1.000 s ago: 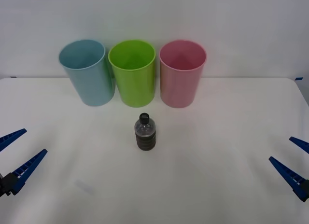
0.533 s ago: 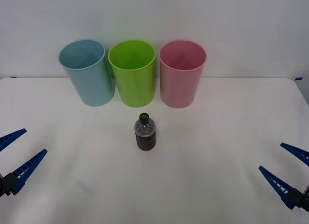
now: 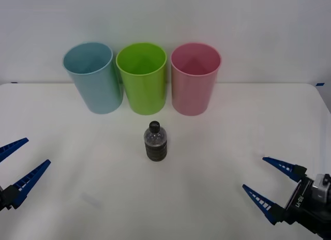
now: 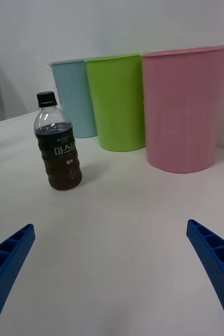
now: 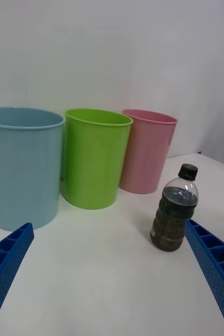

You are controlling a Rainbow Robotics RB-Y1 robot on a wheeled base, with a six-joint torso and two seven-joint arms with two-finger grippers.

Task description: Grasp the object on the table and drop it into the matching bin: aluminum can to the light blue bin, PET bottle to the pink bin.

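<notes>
The bottle (image 3: 155,142) stood upright at the centre of the white table (image 3: 217,131), just below the green bin (image 3: 142,77). The light blue bin (image 3: 93,76) sat upper left and the pink bin (image 3: 195,77) upper right of it. The right tool (image 3: 269,181) hovered at lower right, fingers spread wide apart. The left tool (image 3: 19,160) hung at the lower left edge, likewise spread.

The left claw (image 3: 19,166) hovers low at the near left, fingers spread wide. The right claw (image 3: 274,184) hangs low at the near right, fingers equally apart.
</notes>
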